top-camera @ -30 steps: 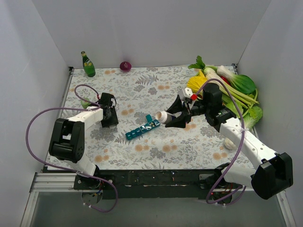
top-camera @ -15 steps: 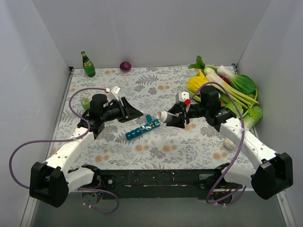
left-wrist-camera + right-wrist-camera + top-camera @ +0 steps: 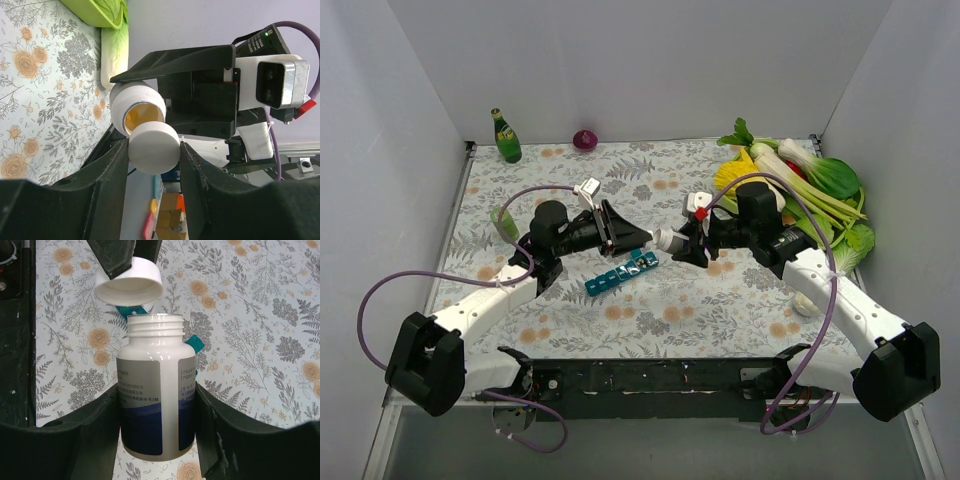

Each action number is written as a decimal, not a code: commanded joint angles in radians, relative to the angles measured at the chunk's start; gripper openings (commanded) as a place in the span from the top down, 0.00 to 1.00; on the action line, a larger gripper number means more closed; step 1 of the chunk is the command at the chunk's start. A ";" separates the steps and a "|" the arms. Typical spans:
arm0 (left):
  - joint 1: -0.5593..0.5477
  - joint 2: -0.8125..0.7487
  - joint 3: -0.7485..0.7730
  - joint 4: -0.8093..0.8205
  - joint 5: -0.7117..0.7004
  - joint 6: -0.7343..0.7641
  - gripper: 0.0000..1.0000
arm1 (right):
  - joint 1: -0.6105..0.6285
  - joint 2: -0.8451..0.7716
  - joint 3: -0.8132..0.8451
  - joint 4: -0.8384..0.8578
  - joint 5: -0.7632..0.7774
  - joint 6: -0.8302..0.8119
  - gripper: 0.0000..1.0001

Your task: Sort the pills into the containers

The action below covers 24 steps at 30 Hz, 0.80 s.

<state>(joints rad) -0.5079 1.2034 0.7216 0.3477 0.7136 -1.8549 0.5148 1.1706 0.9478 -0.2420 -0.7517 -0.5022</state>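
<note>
Swung in from the left, the left gripper (image 3: pixel 634 236) now meets the right gripper (image 3: pixel 688 243) mid-scene, above the floral cloth (image 3: pixel 720 300). Nearest me, the teal organiser (image 3: pixel 622 270) lies slantwise on the cloth, just in front of the meeting point; I cannot tell whether its compartments hold anything. Over it, my left jaws are closed part-way on the white cap (image 3: pixel 153 148), which hangs just clear of the neck. My right jaws stand part-way wide, clamped on the sides of the pill bottle (image 3: pixel 159 405), held on its side with its open mouth toward the cap; an amber inside shows, but no pills that I can make out. Uncapping looks done, pouring too. Next I would set the cap on the mouth and close it, slowly, lest pills scatter. Beyond, a green bottle (image 3: pixel 505 138), an onion (image 3: pixel 584 139) and heaped greens (image 3: pixel 820 185) line the back.
</note>
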 commanded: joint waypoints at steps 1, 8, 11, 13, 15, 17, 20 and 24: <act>-0.018 0.008 -0.007 0.068 -0.016 -0.041 0.83 | 0.022 -0.015 0.062 -0.011 0.040 -0.012 0.99; -0.023 0.024 0.009 0.004 -0.049 -0.009 0.83 | 0.044 -0.012 0.068 -0.023 0.048 -0.016 0.99; -0.023 0.027 0.015 -0.010 -0.058 -0.001 0.83 | 0.047 -0.019 0.065 -0.026 0.049 -0.021 0.99; -0.023 0.028 0.024 -0.030 -0.066 0.013 0.83 | 0.047 -0.025 0.063 -0.028 0.052 -0.022 0.99; -0.021 0.030 0.029 -0.041 -0.071 0.022 0.84 | 0.047 -0.029 0.062 -0.033 0.054 -0.025 0.99; -0.023 0.031 0.033 -0.044 -0.071 0.023 0.84 | 0.047 -0.035 0.060 -0.036 0.051 -0.027 0.99; -0.023 0.035 0.035 -0.046 -0.065 0.022 0.84 | 0.048 -0.035 0.062 -0.039 0.037 -0.029 0.99; -0.024 0.041 0.045 -0.044 -0.051 0.016 0.84 | 0.054 -0.025 0.062 -0.036 0.034 -0.029 0.99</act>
<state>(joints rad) -0.5259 1.2407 0.7212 0.3088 0.6586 -1.8523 0.5579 1.1637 0.9672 -0.2905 -0.7021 -0.5236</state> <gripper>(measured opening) 0.396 0.600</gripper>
